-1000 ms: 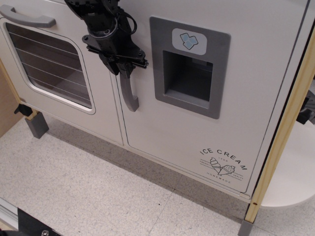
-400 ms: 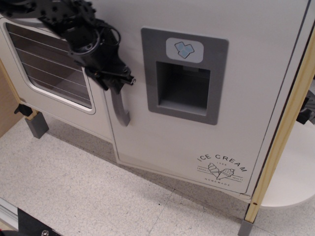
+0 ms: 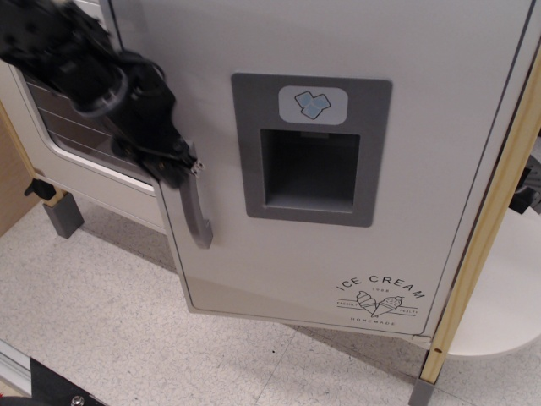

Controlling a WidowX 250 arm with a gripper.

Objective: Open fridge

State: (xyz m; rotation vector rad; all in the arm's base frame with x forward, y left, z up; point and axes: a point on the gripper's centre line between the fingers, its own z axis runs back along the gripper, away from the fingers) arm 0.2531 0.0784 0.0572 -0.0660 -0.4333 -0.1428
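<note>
The fridge door (image 3: 330, 152) is large and white, with a grey ice-dispenser recess (image 3: 308, 152), a blue ice-cube sticker (image 3: 311, 103) and an "ICE CREAM" print (image 3: 380, 300). The door stands partly open, its left edge swung out toward the camera. Its vertical grey handle (image 3: 197, 218) runs down the left edge. My black gripper (image 3: 173, 165) is shut on the top of the handle, and the arm comes in from the upper left, blurred by motion.
The white oven door with a barred window (image 3: 72, 123) is behind the arm at left. A grey leg (image 3: 61, 216) stands below it. A wooden post (image 3: 486, 228) runs down the right side. A white round shelf (image 3: 499, 296) lies at lower right. Speckled floor (image 3: 127, 330) is in front.
The gripper has pulled the handle left and toward the camera. The fridge door has swung further open, and its left edge now covers more of the oven door.
</note>
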